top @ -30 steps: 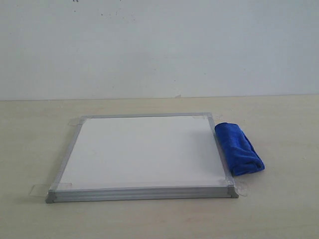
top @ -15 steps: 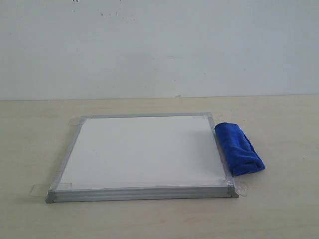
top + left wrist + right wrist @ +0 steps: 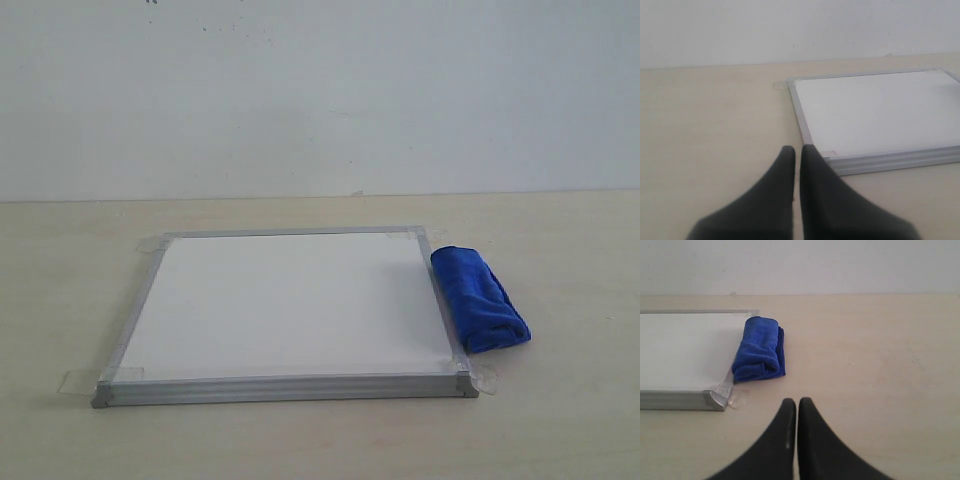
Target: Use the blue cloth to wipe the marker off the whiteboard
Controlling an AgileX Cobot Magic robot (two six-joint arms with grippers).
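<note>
1. I see the whiteboard (image 3: 285, 305) lying flat, with open table (image 3: 560, 420) on all sides.
2. The blue cloth (image 3: 478, 300) is rolled against the board's right frame.
3. Left gripper (image 3: 797, 150) is closed and empty, above the table, back from the board.
4. Right gripper (image 3: 797, 402) is closed and empty, above the table, apart from the cloth.

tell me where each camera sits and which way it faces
Exterior view: off the arms, low over the table, facing the wall across the whiteboard and blue cloth; no arm shows.
Left wrist view: above the shut left gripper, looking past it at the whiteboard's near corner.
Right wrist view: above the shut right gripper, looking at the blue cloth.
Shared: whiteboard in all three; blue cloth in exterior and right wrist.
</note>
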